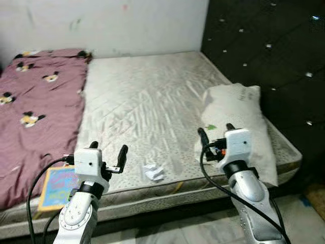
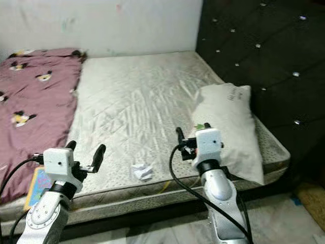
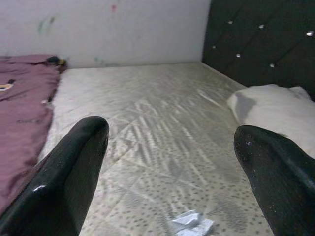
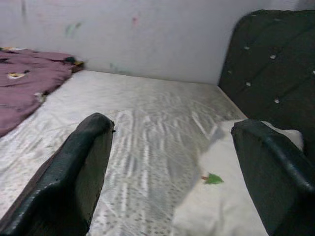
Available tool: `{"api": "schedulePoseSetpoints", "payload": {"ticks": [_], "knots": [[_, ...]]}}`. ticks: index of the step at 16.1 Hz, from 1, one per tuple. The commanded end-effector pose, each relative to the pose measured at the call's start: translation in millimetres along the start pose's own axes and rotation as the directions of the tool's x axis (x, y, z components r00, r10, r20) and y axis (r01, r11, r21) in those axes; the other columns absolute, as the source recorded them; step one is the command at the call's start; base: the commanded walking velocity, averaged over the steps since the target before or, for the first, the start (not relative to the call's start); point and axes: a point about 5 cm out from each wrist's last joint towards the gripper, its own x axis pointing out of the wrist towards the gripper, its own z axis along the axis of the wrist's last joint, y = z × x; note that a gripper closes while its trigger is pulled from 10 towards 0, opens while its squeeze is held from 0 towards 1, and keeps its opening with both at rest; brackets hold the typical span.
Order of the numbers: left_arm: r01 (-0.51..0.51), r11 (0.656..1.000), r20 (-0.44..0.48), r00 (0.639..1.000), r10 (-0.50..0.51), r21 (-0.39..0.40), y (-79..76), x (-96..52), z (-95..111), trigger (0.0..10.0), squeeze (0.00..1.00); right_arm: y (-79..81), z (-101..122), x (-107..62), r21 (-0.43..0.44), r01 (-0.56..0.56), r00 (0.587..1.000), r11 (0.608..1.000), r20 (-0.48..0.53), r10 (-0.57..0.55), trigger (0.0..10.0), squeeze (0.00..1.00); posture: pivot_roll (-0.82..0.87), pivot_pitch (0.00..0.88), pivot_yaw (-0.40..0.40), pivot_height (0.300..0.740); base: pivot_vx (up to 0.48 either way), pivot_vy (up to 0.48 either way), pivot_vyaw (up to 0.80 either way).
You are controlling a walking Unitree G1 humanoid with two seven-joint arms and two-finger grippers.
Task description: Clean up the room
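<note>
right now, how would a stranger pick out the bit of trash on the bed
Start at the bare mattress and go to its near edge, between the left gripper and right gripper. The crumpled white paper lies there, small and wrinkled, unlike the big pillow or colourful book.

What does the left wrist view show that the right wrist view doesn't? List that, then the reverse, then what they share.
Left wrist view: a crumpled white paper lying on the mattress near its front edge. Right wrist view: a small green mark on the pillow. Shared: the bare mattress, the maroon blanket, the pillow, the black tufted headboard and the white wall.
</note>
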Motion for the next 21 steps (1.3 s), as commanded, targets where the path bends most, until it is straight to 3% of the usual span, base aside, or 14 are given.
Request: {"api": "schedulePoseSetpoints", "payload": {"ticks": [1,3,11,17,21], "knots": [[0.005,1.0,-0.006,1.0,-0.005,0.005,0.2,-0.2,-0.7,10.0,0.0,-1.9,0.8,1.1,-0.007,0.009,1.0,1.0,0.001,-0.009,10.0,0.0,0.01,0.042,-0.027,0.74,0.251,0.0,0.8],[0.007,1.0,-0.006,1.0,-0.007,0.006,0.1,-0.2,-0.7,10.0,0.0,-1.5,0.6,0.9,-0.003,0.008,1.0,1.0,0.001,-0.008,10.0,0.0,0.01,0.042,-0.027,0.74,0.262,0.0,0.8],[0.015,1.0,-0.01,1.0,-0.015,0.007,-0.8,1.1,-1.6,10.0,0.0,0.4,0.1,0.6,0.006,-0.007,1.0,1.0,0.0,0.007,10.0,0.0,0.0,0.044,-0.026,0.74,0.274,0.0,0.0],[-0.023,0.999,-0.013,1.0,0.023,0.026,2.9,1.9,-2.6,10.0,0.0,1.7,-3.7,-1.7,0.002,-0.021,1.0,1.0,-0.011,0.021,10.0,0.0,0.01,0.046,-0.026,0.74,0.0,0.0,0.0],[-0.027,0.999,-0.015,0.999,0.028,0.028,2.5,2.2,-3.2,10.0,0.0,4.5,-4.1,-1.1,-0.014,-0.039,0.999,0.999,-0.009,0.039,10.0,0.0,0.01,0.042,-0.03,0.74,0.0,0.0,0.8]]}}
